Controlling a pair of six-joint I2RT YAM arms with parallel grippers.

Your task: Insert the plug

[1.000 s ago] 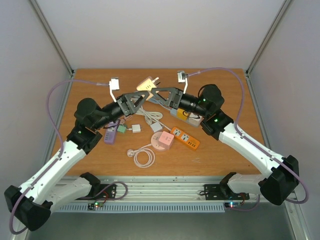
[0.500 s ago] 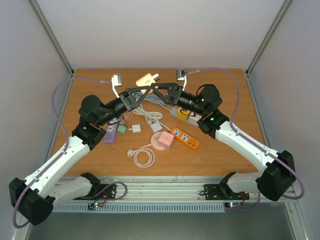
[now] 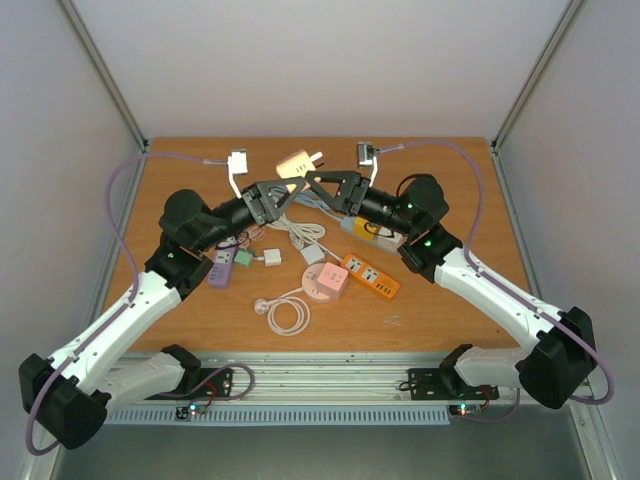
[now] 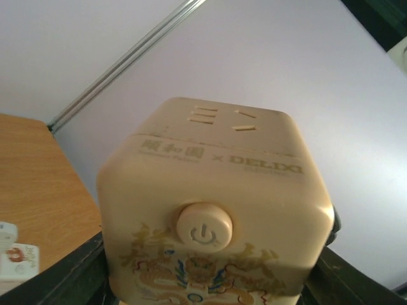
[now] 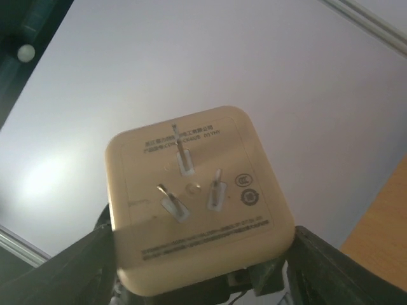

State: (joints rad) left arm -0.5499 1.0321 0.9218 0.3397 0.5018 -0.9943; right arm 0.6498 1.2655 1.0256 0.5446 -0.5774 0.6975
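Note:
A beige cube socket adapter is held in the air over the back middle of the table. The left wrist view shows its power-button face, with slots on top. The right wrist view shows its three-pronged face. My left gripper comes at it from the left and my right gripper from the right. The cube fills the gap between the dark fingers of the left gripper and the fingers of the right gripper. The left one is shut on it; the right one is opening.
On the wooden table lie an orange power strip, a pink round socket, a purple strip, a yellow strip under the right arm, and white cables with plugs. Grey walls enclose the table.
Both grippers have stayed at about the same height with the cube, which has barely moved. The left gripper has closed on it, and the right gripper is opening.

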